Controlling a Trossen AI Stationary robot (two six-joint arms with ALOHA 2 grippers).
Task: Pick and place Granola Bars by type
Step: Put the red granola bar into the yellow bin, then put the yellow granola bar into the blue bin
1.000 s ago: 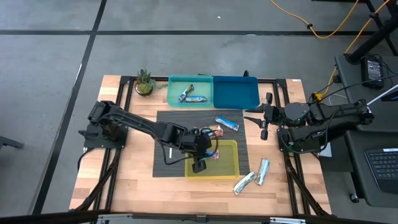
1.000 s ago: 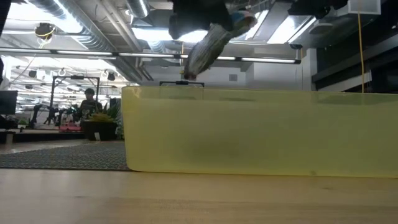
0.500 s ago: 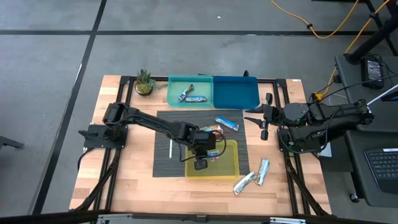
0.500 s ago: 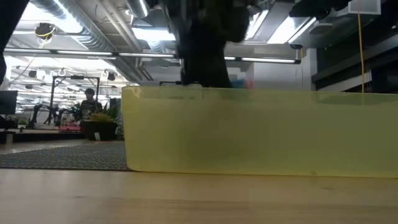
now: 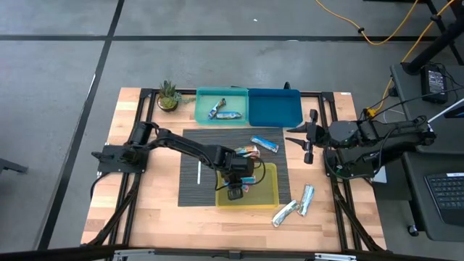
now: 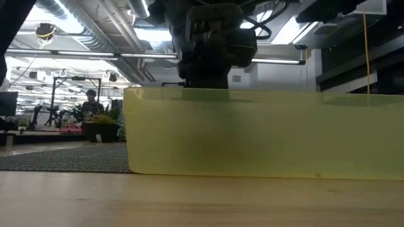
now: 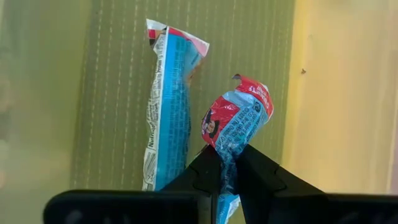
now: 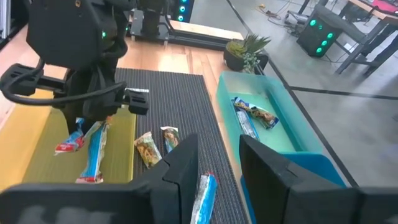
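Note:
My left gripper (image 7: 227, 168) is down inside the yellow tray (image 5: 270, 190), shut on a red-and-blue wrapped granola bar (image 7: 237, 119). A second blue bar (image 7: 168, 112) lies flat on the tray floor beside it. The teal tray (image 5: 204, 101) holds two bars (image 5: 223, 111). On the dark mat a blue bar (image 5: 264, 145) and two orange-brown bars (image 5: 250, 151) lie flat. Two silver-blue bars (image 5: 296, 205) lie on the wood near the table's right near corner. My right gripper (image 8: 217, 168) waits open at the table's right side. My left gripper pinches the red-and-blue bar by one end of its wrapper (image 7: 228, 157) between its two fingers, coming from above and pointing down. The bar hangs below the fingers with its crumpled free end (image 8: 65, 147) low in the yellow tray; whether it touches the floor I cannot tell.
The blue tray (image 5: 275, 107) stands beside the teal one at the far edge. A small potted plant (image 5: 168, 96) sits at the far left corner. A thin white stick (image 5: 199, 172) lies on the mat left of the yellow tray. Bare wood shows at the left.
My left gripper has come down from above the yellow tray's rim into the tray, carrying the bar with it; the bar, seen above the rim a second ago, is now below it. The fingers stay shut on it.

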